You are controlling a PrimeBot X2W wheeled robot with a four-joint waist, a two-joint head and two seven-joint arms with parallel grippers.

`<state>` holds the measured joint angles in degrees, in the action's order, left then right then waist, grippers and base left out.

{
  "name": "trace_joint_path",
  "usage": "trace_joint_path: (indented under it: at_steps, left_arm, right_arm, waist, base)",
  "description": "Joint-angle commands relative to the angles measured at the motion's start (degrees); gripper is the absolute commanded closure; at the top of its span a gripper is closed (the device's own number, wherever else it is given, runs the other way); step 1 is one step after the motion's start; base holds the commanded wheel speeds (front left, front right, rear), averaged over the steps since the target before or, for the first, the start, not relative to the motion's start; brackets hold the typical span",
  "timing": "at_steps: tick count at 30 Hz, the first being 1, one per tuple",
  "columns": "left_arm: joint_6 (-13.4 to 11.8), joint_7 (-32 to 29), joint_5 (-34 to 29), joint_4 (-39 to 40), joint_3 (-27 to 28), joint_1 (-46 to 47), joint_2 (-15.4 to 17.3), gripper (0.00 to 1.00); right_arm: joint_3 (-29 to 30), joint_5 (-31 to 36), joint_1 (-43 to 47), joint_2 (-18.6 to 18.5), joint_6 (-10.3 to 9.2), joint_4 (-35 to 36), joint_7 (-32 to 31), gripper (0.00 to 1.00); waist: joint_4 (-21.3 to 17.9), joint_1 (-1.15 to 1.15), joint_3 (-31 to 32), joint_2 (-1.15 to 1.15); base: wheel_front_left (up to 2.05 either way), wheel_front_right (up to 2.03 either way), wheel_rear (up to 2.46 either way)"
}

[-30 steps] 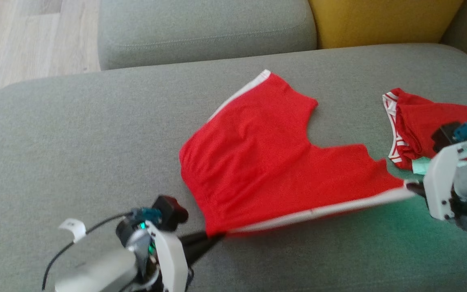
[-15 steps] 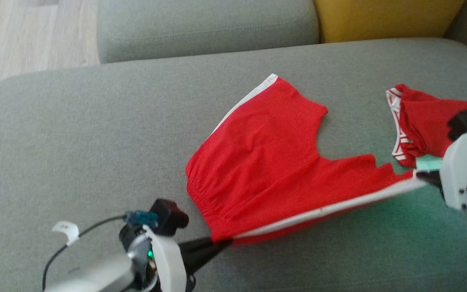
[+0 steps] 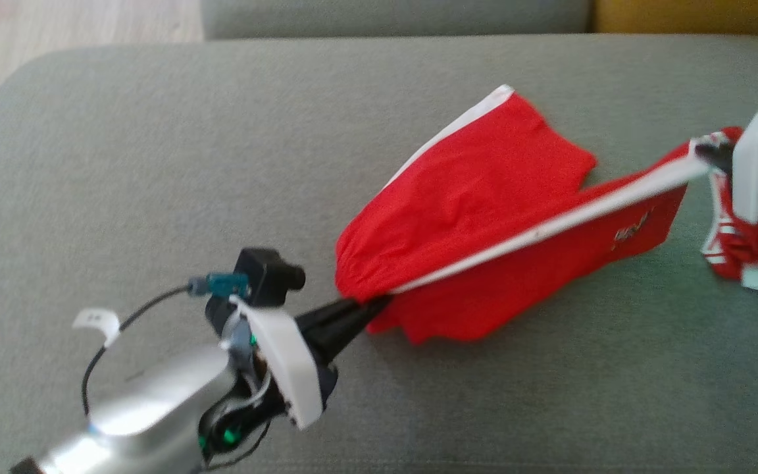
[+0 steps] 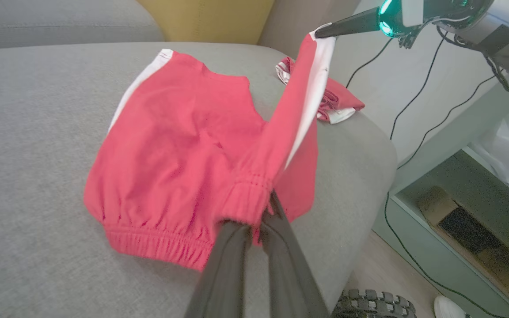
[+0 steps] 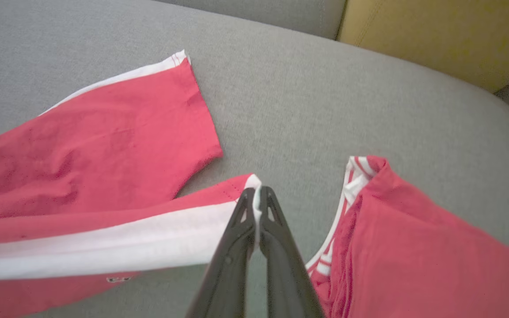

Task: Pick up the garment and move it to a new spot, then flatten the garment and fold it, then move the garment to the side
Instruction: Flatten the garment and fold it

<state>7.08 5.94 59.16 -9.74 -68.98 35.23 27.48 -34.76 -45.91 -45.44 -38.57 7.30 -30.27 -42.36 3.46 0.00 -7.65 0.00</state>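
**Left end effector** (image 3: 379, 304), nearest the robot: its two dark fingers (image 4: 226, 265) are clamping together on the elastic waistband of the red fabric shorts (image 3: 484, 197). The waistband is bunching at the tips.

**Garment:** the red fabric shorts, with white side stripes, are sitting near the middle of the grey upholstered sofa seat (image 3: 155, 164), partly lifted.
- One leg is lying flat on the seat and showing light creases. A white stripe is running along its left edge.
- The other leg is hanging clear of the seat. Its white side stripe (image 3: 550, 226) is stretching taut in a straight line from the left end effector to the right end effector (image 3: 708, 153).
- Red cloth is draping below that line, and a small printed mark (image 3: 632, 232) is showing near the hem.

**Right end effector:** in the right wrist view (image 5: 258, 192) its jaws are pinching shut on the hem corner of the white stripe.

**Beside it:** a second, crumpled red garment with white striped trim (image 3: 747, 243) is lying on the seat at the right. In the right wrist view, grey upholstery is showing between it and the held hem.

**Edges and room:**
- A broad stretch of bare seat is lying to the robot's left of the shorts, with a narrower strip along the near side.
- The seat's rounded far-left corner is giving way to pale wood floor (image 3: 76, 26).
- In the left wrist view the seat's right side is dropping off close behind the second garment. A pale green shelf unit (image 4: 457, 212) and black cables (image 4: 413, 97) are standing beyond it.
- Farthest back, a grey back cushion (image 3: 392, 16) and a mustard-yellow cushion (image 3: 695, 16) are bordering the seat.
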Motion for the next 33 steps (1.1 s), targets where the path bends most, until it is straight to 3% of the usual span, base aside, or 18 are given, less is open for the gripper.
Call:
trace_joint_path:
  at_steps: [1, 16, 33]
  left_arm:
    - [0.2, 0.7, 0.1, 0.6, 3.2, 3.9, 1.0, 1.00]
    - [0.4, 2.2, -1.4, -5.0, -0.1, 13.1, -4.9, 1.00]
    - [0.4, 4.1, -0.1, -10.5, -3.6, 18.2, -8.1, 1.00]
  right_arm:
    - [0.9, 1.0, -2.3, -0.7, 0.19, 0.9, 0.2, 1.00]
    - [-3.0, 7.5, -13.9, 1.5, 0.19, -4.1, 5.1, 1.00]
    - [-9.3, 7.6, -19.8, 2.9, 0.19, -10.6, 12.5, 1.00]
  waist:
    - [2.1, 0.00, -2.0, 0.00]
    - [9.6, 0.00, -10.7, 0.00]
    - [12.5, 0.00, -15.2, 0.00]
  base:
    - [0.00, 0.00, 0.00]
    - [0.00, 0.00, 0.00]
    - [0.00, 0.00, 0.00]
